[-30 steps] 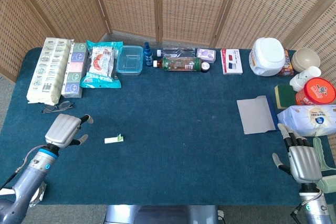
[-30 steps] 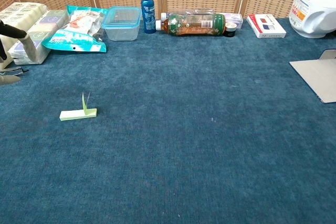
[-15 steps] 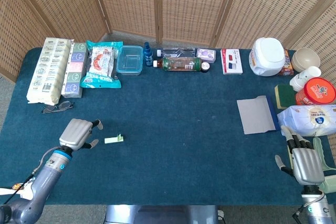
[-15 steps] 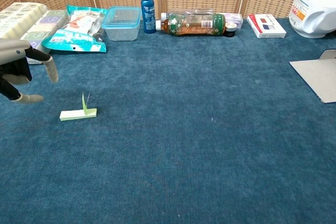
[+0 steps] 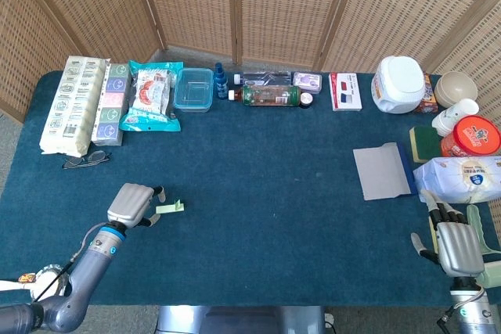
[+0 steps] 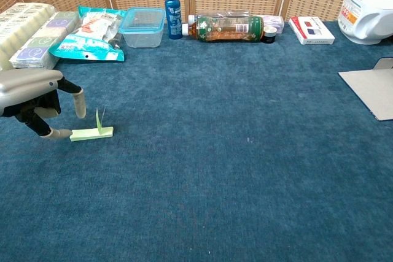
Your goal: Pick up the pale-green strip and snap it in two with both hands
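The pale-green strip (image 5: 170, 208) (image 6: 91, 133) lies flat on the blue cloth at the front left, with a thin flap standing up from it. My left hand (image 5: 133, 204) (image 6: 37, 99) hovers just left of the strip, fingers apart and curled down, fingertips close to its left end and holding nothing. My right hand (image 5: 454, 242) hovers open at the front right edge of the table, far from the strip; the chest view does not show it.
Glasses (image 5: 84, 159) lie behind the left hand. Packets (image 5: 149, 95), a clear box (image 5: 193, 88) and bottles (image 5: 270, 95) line the back edge. A grey sheet (image 5: 381, 171), tissue pack (image 5: 462, 178) and jars (image 5: 471, 137) crowd the right side.
My left hand has moved right and down toward the cloth until its fingertips reach the strip's left end. The strip has not moved. The right hand slipped slightly toward the front edge.
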